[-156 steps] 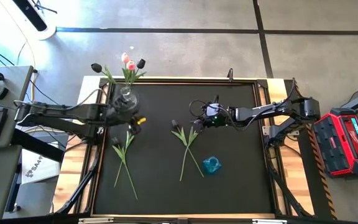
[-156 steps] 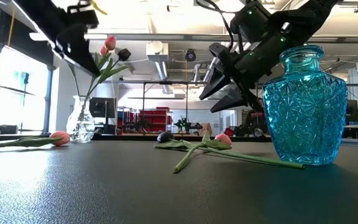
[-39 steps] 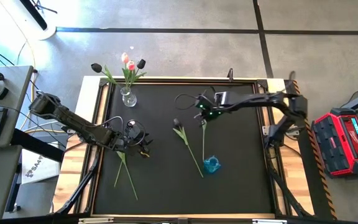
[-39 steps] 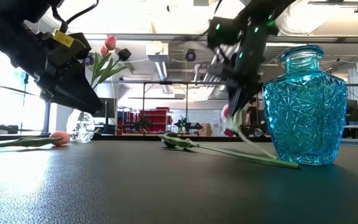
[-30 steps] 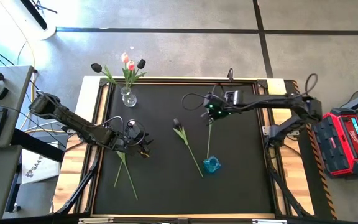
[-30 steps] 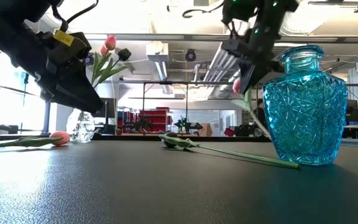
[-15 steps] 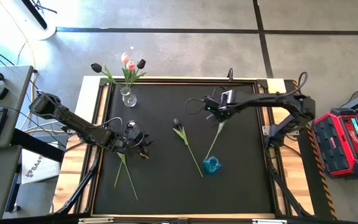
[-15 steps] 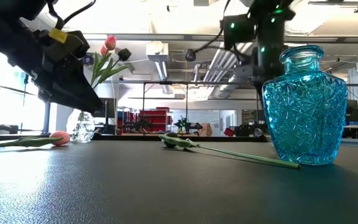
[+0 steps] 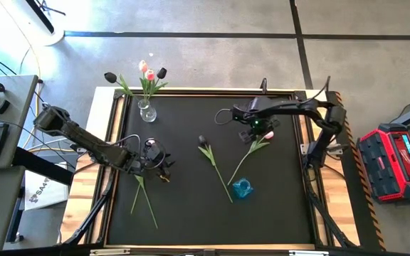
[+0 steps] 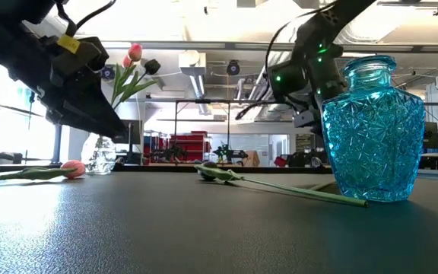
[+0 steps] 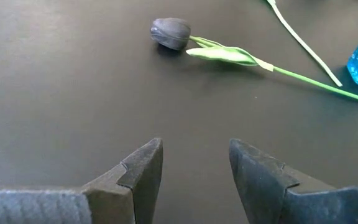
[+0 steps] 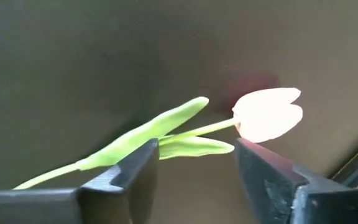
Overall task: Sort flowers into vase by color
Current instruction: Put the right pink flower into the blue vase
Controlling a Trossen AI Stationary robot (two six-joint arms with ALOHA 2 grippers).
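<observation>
High view: right gripper [image 9: 260, 128] jaws apart above pale pink tulip [image 12: 267, 114] lying on mat beside blue vase [image 9: 243, 188]; left gripper [image 11: 194, 163] jaws apart, empty.

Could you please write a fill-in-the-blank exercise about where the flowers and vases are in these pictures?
1. The pale pink tulip lies on the mat with its stem end beside the ____ vase.
2. The right gripper is above that tulip with its jaws ____.
3. The tulip lying on the middle of the mat has a ____ head.
4. The clear vase holds ____ tulips.

Missing words: blue; open; dark; four
</observation>
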